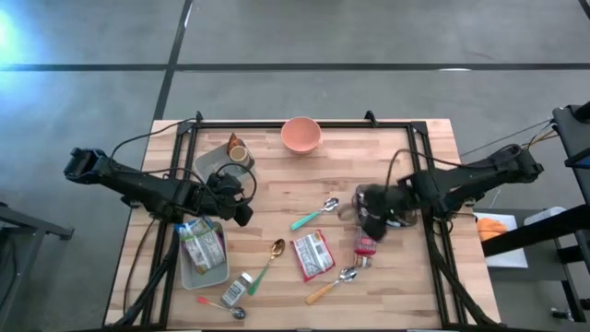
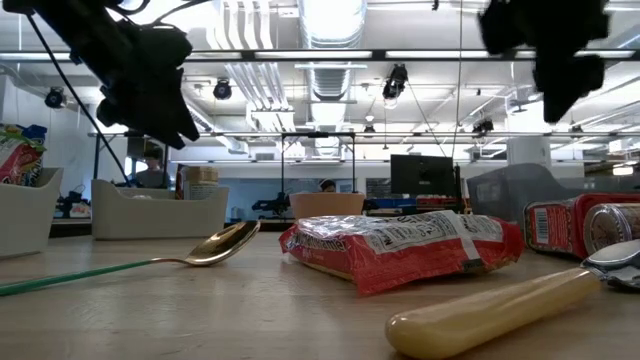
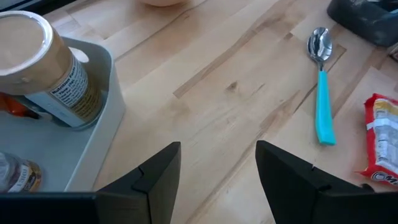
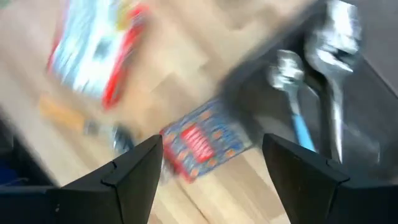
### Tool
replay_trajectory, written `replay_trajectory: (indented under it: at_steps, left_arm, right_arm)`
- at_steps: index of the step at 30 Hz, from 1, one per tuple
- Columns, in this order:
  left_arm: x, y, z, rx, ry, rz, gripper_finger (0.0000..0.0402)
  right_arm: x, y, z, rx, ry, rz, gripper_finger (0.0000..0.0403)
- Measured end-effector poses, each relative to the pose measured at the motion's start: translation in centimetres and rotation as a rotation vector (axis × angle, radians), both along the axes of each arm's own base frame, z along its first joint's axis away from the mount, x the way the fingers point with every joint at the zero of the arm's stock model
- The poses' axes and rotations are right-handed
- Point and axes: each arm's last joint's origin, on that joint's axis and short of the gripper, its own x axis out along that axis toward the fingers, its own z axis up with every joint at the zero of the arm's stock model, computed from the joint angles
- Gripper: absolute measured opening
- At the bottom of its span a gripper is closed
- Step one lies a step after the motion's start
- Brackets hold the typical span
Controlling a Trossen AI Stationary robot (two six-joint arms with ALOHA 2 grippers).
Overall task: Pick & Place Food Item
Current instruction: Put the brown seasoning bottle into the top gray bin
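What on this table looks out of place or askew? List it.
The red can lies on its side by the right gripper rather than standing. In the upper tray the brown-lidded jar stands upright. Spoons are scattered loose; the teal spoon lies mid-table. Nothing looks spilled or damaged.

Even, bright light is cast on the wooden table (image 1: pixel 369 157) in the high view, with only soft, short shadows under the arms. A pale blue glare is seen at the far left corner of the floor (image 1: pixel 14 37). In the low view, strong backlight is given by ceiling lights (image 2: pixel 330 20), so both arms are rendered as dark silhouettes; the cream handle (image 2: pixel 490 310) nearest the lens is out of focus. The left wrist view is sharp and evenly lit. The right wrist view is heavily smeared by motion blur, and the red packet (image 4: pixel 202 143) is barely legible.
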Motion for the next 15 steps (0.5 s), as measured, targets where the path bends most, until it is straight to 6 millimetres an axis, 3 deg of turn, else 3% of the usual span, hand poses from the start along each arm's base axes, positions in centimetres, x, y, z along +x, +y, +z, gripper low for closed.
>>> replay_trajectory:
  at_steps: [6,15]
  left_arm:
    - [-0.1,0.0,-0.1,0.002,0.014,0.002,0.0213]
    - [-0.1,0.0,0.0,-0.049,-0.031,0.064,0.0213]
  right_arm:
    - [-0.2,4.7,0.4,-0.092,-0.028,0.234,0.0273]
    - [1.0,11.9,-3.8,-0.228,0.119,0.446,0.0273]
